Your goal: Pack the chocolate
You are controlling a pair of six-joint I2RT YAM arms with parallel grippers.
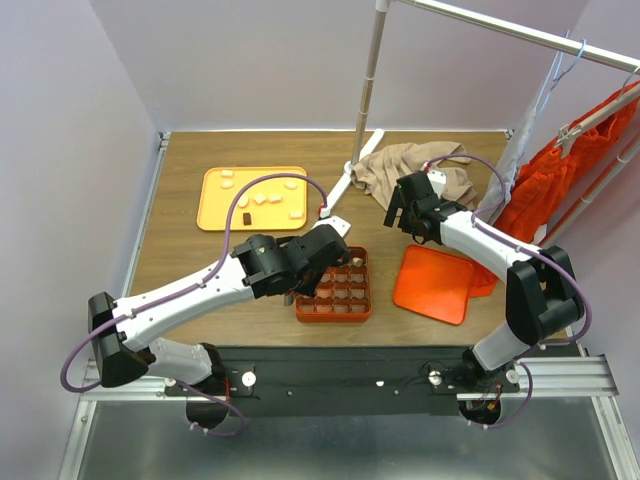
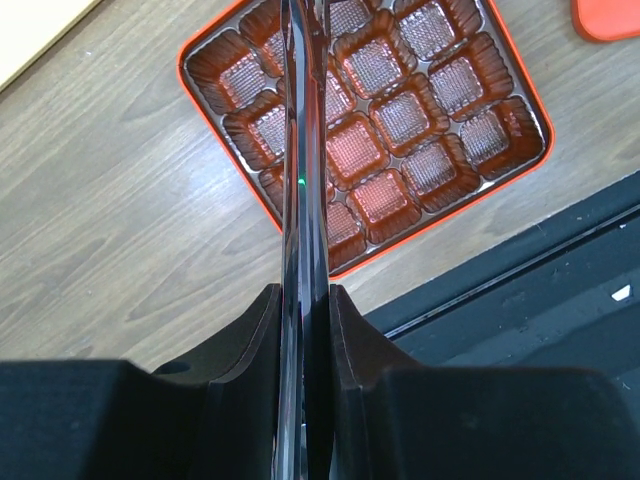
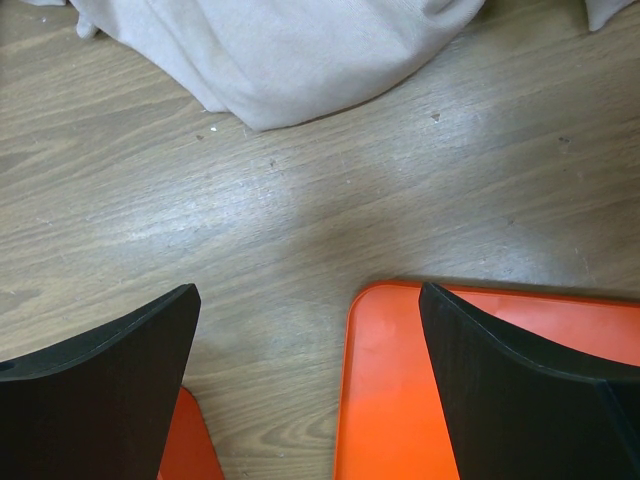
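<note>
Several small cream-white pieces of chocolate [image 1: 265, 198] and a brown one [image 1: 246, 217] lie on a yellow tray [image 1: 215, 210] at the back left. A pale lump [image 1: 355, 262] sits in a far cell of the orange gridded box [image 1: 335, 285]. My left gripper [image 1: 292, 290] hangs over the box's left side. In the left wrist view the left gripper [image 2: 305, 295] is shut on thin shiny dark tweezers [image 2: 303, 150] that reach over the box [image 2: 200, 95]; their tips run out of view. My right gripper [image 1: 395, 215] is open and holds nothing.
A flat orange tray [image 1: 435, 285] lies right of the box; its corner [image 3: 400, 400] shows under the right gripper [image 3: 308, 290]. A beige cloth [image 1: 410, 170] [image 3: 300, 50] is bunched behind it. A rack pole [image 1: 368, 90] stands at the back, an orange garment [image 1: 560, 190] hangs right.
</note>
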